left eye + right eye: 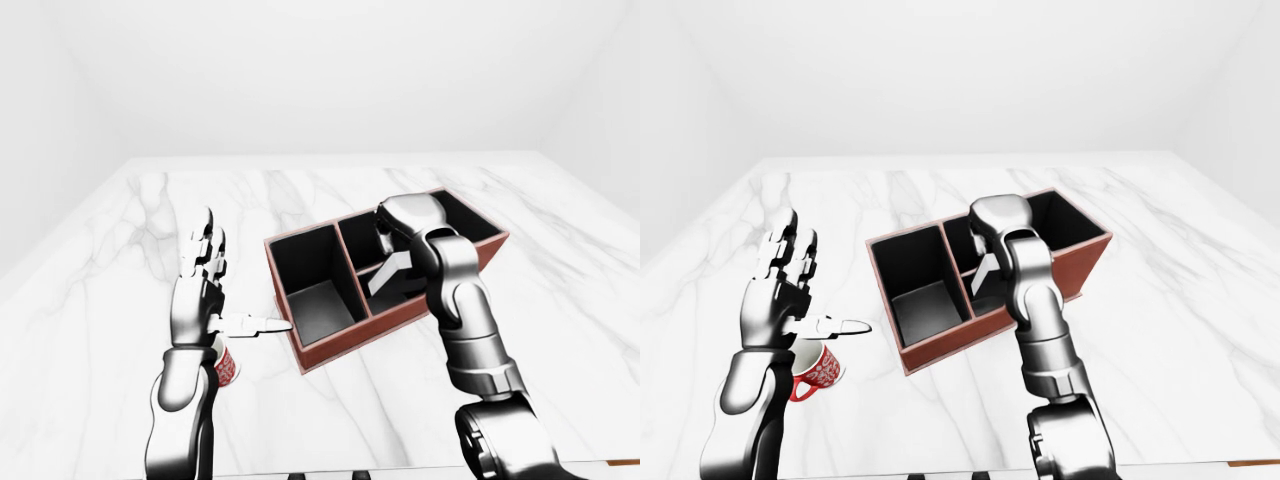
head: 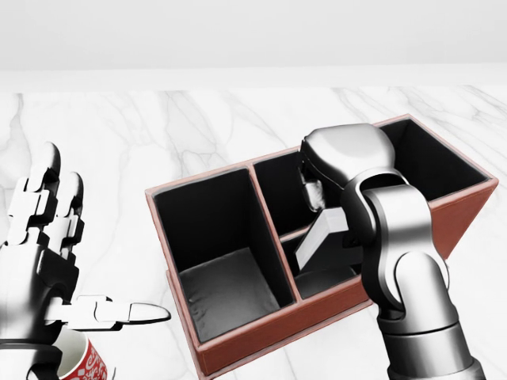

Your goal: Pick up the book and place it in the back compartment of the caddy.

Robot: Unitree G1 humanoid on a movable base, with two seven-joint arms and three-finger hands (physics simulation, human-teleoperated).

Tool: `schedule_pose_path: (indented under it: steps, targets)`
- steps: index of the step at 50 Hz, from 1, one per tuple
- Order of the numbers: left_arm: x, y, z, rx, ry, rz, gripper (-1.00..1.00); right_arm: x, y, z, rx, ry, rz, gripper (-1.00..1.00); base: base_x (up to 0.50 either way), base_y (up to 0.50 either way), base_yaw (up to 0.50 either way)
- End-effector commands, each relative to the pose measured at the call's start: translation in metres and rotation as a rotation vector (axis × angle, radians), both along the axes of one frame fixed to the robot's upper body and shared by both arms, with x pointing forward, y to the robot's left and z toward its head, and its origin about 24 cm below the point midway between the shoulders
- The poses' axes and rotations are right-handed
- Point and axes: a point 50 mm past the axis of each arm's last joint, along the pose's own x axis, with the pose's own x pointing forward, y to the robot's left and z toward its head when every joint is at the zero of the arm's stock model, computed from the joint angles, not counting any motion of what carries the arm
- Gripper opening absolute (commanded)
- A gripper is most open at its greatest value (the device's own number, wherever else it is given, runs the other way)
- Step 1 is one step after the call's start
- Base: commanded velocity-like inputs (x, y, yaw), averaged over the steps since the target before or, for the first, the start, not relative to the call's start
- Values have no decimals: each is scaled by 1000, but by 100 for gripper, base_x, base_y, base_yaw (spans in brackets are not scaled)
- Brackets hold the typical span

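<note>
Grey and flat, the book is seen tilted over the divider inside the red-brown caddy, held by the right hand. The left hand is spread open above a red mug on the marble table.

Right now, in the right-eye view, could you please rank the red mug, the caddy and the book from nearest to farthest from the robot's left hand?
1. Red mug: just below the left hand, at lower left.
2. Caddy: to the hand's right, its near corner close to the pointing finger.
3. Book: farther right, tilted inside the caddy beneath the right hand.
</note>
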Motion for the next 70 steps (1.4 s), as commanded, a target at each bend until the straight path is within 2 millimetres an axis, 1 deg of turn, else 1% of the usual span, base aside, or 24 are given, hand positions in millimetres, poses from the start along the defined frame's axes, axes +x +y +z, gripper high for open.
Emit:
schedule_pose_path:
  steps: [1, 19, 35, 41, 70]
  targets:
    - [0, 0, 0, 0, 0, 1, 100, 8, -1, -1, -25, -36, -12, -100, 0, 0, 0]
    - [0, 0, -1, 0, 3, 1, 100, 14, -3, -11, -35, -26, -22, -100, 0, 0, 0]
    - [0, 0, -1, 2, 4, 1, 100, 21, -3, -24, -36, -2, -25, -100, 0, 0, 0]
    - [1, 0, -3, 1, 13, 3, 100, 23, -3, -27, -36, 5, -25, -100, 0, 0, 0]
    - [0, 0, 0, 1, 0, 4, 100, 26, -3, -45, -44, 37, -25, -100, 0, 0, 0]
